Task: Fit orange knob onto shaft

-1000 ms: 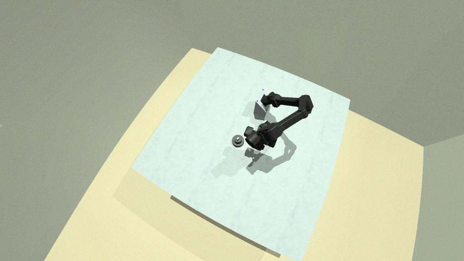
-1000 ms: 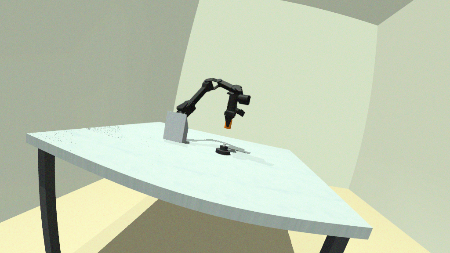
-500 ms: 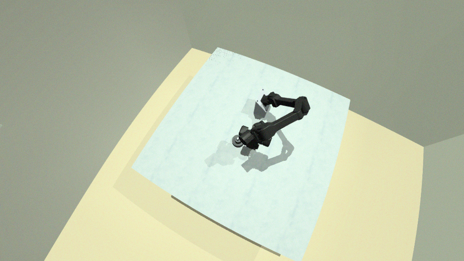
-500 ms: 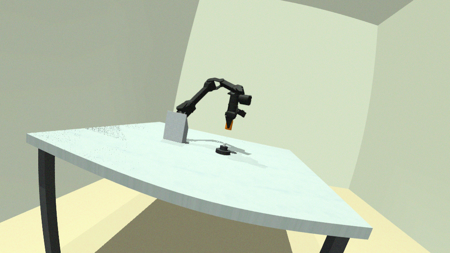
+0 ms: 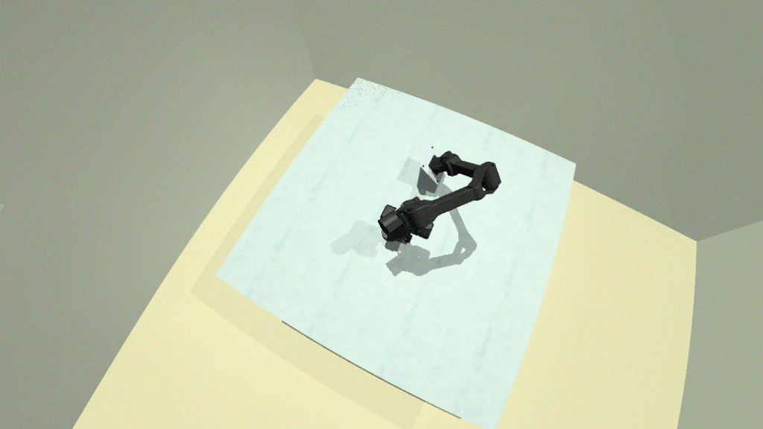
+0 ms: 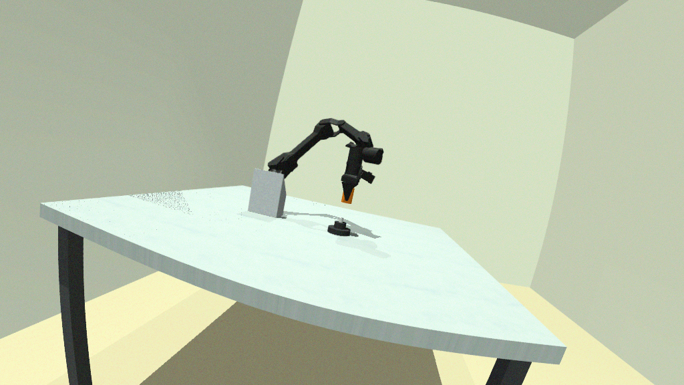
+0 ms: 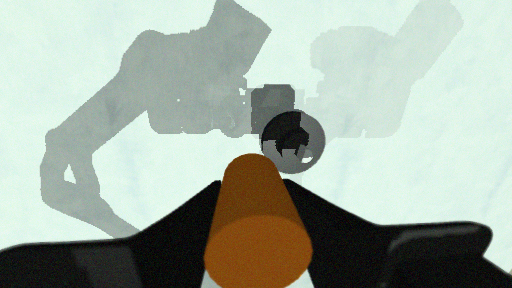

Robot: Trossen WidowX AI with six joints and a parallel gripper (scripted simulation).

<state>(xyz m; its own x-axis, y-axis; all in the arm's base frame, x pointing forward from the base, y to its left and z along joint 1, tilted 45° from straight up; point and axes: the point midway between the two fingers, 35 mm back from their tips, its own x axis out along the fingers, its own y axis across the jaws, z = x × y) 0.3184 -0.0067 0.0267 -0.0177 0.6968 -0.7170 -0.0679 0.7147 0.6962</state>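
My gripper (image 6: 347,196) (image 7: 252,185) is shut on the orange knob (image 6: 352,195) (image 7: 257,252) and holds it in the air. In the exterior view the knob is above the round black pedestal (image 6: 338,231) (image 7: 318,134), with a clear gap between them. The silver shaft (image 6: 342,219) (image 7: 307,157) stands up from the pedestal. In the wrist view the pedestal is beyond the knob's far end and slightly right. The knob's hole is hidden underneath, and the shaft's flat side cannot be made out. In the top view the arm hides the knob and the shaft.
The pale table (image 5: 320,277) (image 6: 406,287) carries a grey block (image 5: 427,182) (image 6: 266,192) at the arm's base. The arm's shadows fall across the table and over part of the pedestal. The table's near edge is in front of the pedestal in the exterior view.
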